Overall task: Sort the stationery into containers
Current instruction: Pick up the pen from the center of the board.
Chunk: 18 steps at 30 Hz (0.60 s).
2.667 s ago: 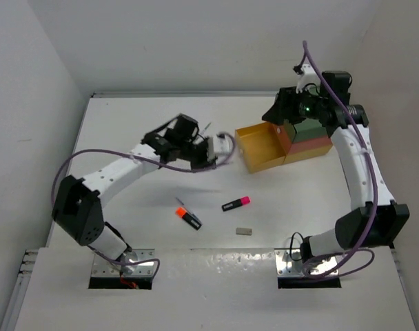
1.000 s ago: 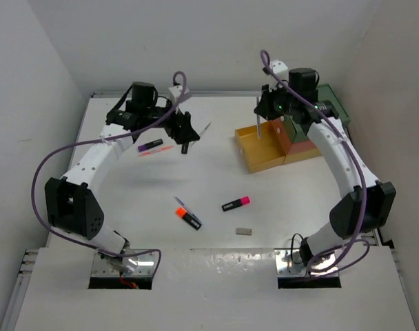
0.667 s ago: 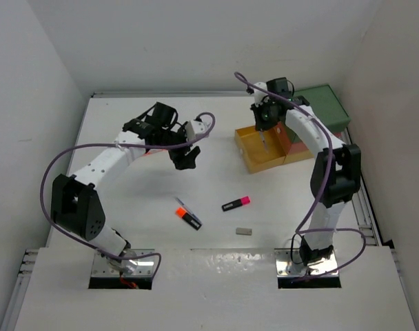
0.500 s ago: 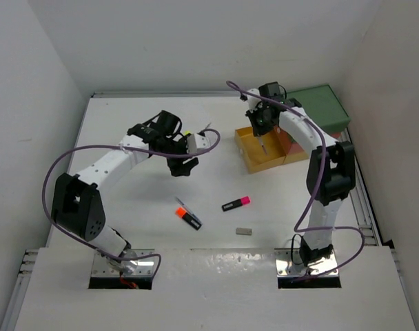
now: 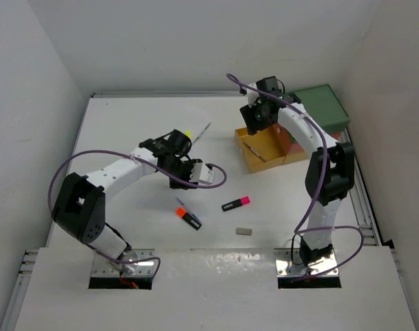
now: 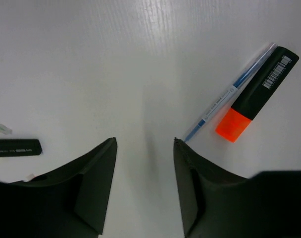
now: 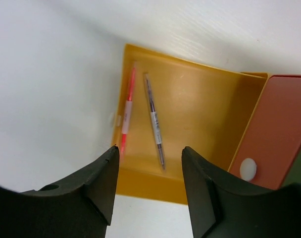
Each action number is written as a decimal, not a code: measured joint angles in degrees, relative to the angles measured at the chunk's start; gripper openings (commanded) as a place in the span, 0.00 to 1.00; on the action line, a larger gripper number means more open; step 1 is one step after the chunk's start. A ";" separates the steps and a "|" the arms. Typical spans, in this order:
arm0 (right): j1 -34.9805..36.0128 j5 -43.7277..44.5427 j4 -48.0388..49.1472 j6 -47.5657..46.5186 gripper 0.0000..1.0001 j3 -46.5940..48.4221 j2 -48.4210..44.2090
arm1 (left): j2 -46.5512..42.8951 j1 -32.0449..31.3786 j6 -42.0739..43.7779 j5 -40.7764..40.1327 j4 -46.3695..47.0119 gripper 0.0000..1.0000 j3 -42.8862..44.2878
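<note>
My left gripper (image 5: 189, 178) is open and empty, low over the table (image 5: 127, 124). In the left wrist view (image 6: 144, 141) an orange-capped highlighter (image 6: 257, 91) and a thin blue pen (image 6: 229, 94) lie just right of its right finger. They also show in the top view, the highlighter (image 5: 189, 218) and the pen (image 5: 180, 203). My right gripper (image 5: 254, 124) is open and empty above the open yellow drawer (image 7: 210, 99), which holds a red pen (image 7: 126, 111) and a grey-purple pen (image 7: 154, 121). A pink-capped highlighter (image 5: 236, 203) and a grey eraser (image 5: 244, 232) lie on the table.
The coral-red drawer (image 7: 269, 134) with a white knob (image 7: 247, 168) is shut, under the green box (image 5: 323, 103). A yellow-capped highlighter (image 5: 187, 135) and a thin grey pen (image 5: 201, 131) lie behind the left gripper. A black highlighter body (image 6: 17, 148) lies left of the left fingers.
My left gripper came down and toward the near side, beside the orange highlighter. The thin pen that hung under my right gripper now lies in the yellow drawer.
</note>
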 measured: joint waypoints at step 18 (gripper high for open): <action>-1.95 -7.72 -4.42 6.01 0.53 -2.27 -13.31 | 2.89 -5.84 8.15 -1.79 2.64 0.42 -7.87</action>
